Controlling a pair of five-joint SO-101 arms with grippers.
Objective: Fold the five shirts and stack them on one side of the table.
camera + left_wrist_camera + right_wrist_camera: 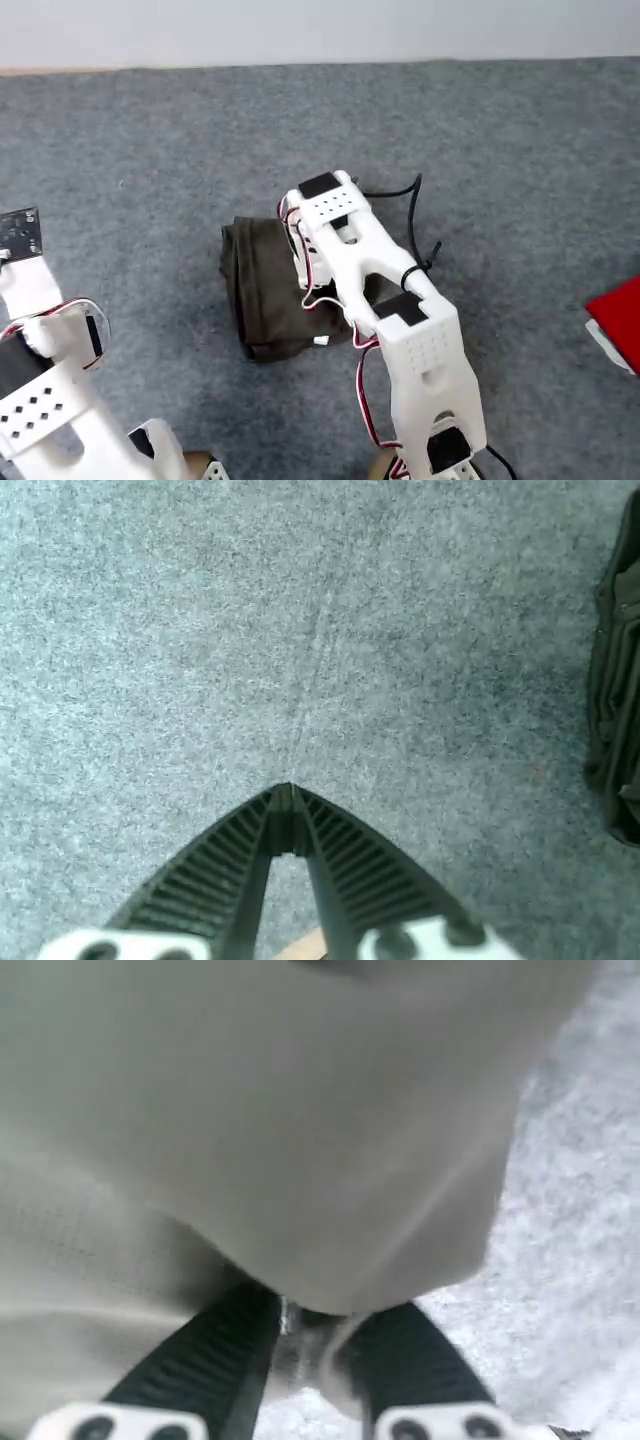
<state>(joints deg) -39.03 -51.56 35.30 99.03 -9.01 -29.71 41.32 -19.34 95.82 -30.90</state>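
A: Item and place?
B: One olive shirt (265,290), folded, frame centre on grey carpet (500,150); right gripper (300,1320) clamped on its cloth.
A: And the left gripper (290,798)?
B: Jaws closed tip to tip; over carpet.

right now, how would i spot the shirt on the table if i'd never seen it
On the grey table, look to the middle, where the right arm is extended. The shirt lies partly under that arm as a folded bundle. It is dark olive-brown, unlike the red thing at the table's edge.
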